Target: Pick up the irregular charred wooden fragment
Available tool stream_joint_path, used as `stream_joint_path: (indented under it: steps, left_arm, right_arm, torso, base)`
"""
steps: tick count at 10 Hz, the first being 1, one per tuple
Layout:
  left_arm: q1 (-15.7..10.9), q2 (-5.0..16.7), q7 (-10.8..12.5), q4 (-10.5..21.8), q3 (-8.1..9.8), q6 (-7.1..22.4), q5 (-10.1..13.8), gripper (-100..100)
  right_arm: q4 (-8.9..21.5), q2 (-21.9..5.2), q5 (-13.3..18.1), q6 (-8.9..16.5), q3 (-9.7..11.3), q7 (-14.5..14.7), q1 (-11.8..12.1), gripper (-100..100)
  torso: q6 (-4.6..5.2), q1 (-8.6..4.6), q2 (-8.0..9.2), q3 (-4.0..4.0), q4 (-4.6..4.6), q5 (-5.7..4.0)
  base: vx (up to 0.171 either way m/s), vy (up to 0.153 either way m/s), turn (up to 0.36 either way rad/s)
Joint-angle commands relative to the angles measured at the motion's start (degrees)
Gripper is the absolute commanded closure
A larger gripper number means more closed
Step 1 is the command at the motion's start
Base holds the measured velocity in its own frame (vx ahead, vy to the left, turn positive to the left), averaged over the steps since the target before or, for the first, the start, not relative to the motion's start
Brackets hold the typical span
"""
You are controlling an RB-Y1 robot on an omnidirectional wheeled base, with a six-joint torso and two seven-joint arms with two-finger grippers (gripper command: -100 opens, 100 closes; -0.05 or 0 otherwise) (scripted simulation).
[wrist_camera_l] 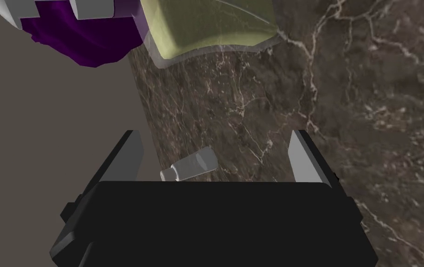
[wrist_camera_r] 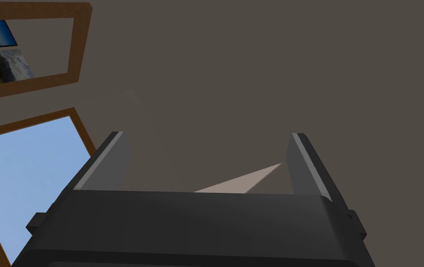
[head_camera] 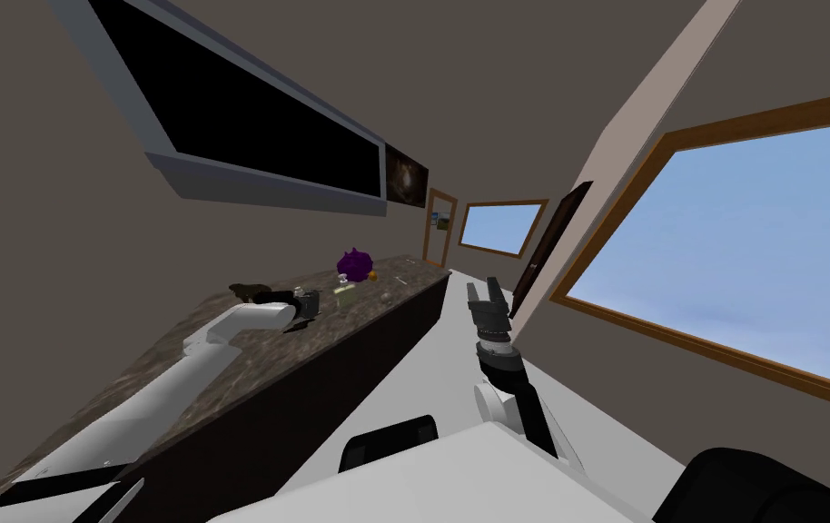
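Evidently this is the reaching step, with nothing lifted yet. The charred fragment (head_camera: pixel 245 291), a dark, lumpy piece, lies on the brown marbled counter (head_camera: pixel 350 320) that runs along the left wall. It sits at the wall side of the top, just left of the left arm's wrist, and I cannot tell whether the two touch. The left gripper (head_camera: pixel 316 304) hangs low over the counter with its fingers spread wide and nothing held, but it points along the counter towards the far end, away from the fragment. The left wrist view bears this out. Between the open fingers of the left gripper (wrist_camera_l: pixel 215 139) lies only a small grey cylinder (wrist_camera_l: pixel 190 168) on the marble (wrist_camera_l: pixel 345 92), close to the gripper's body. Farther off stand a pale green translucent bottle (wrist_camera_l: pixel 206 28) and a purple object (wrist_camera_l: pixel 86 44), both of which the head view places beyond the gripper, the bottle (head_camera: pixel 343 292) nearer than the purple object (head_camera: pixel 354 263). The right gripper (head_camera: pixel 483 289) is raised over the floor to the right of the counter, idle, its fingers (wrist_camera_r: pixel 113 162) also wide apart. As I judge it, the next move calls for drawing the left hand back and turning it left towards the wall, so that the fragment comes between the fingers before they close, without nudging the bottle or the cylinder on the way.
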Motion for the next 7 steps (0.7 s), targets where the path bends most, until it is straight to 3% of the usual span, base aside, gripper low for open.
stream_joint_path:
  steps: [1,4,6,7]
  left_arm:
    - [0.0,0.3,0.18,0.03,0.14,1.88,0.23,-100]
    - [-2.89,2.5,1.33,5.31,0.66,7.48,2.73,-100]
    - [-2.89,2.5,1.33,6.27,0.66,9.96,2.73,-100]
    - [-4.15,3.48,1.87,9.09,0.92,11.93,3.91,-100]
  right_arm:
    - [0.0,0.0,0.0,0.0,0.0,0.0,0.0,0]
    - [0.0,0.0,0.0,0.0,0.0,0.0,0.0,0]
    - [0.0,0.0,0.0,0.0,0.0,0.0,0.0,0]
    - [0.0,0.0,0.0,0.0,0.0,0.0,0.0,0]
  torso:
    - [0.0,0.0,0.0,0.0,0.0,0.0]
    - [-0.01,0.01,-0.01,-0.01,0.0,0.0]
    - [-0.01,0.04,-0.06,-0.03,-0.01,0.01]
    - [-0.02,0.01,0.0,0.0,0.0,0.01]
  base:
    - [0.013,0.003,0.008]
    - [0.031,0.01,-0.088]
    - [0.028,0.012,-0.018]
    - [0.028,0.009,-0.093]
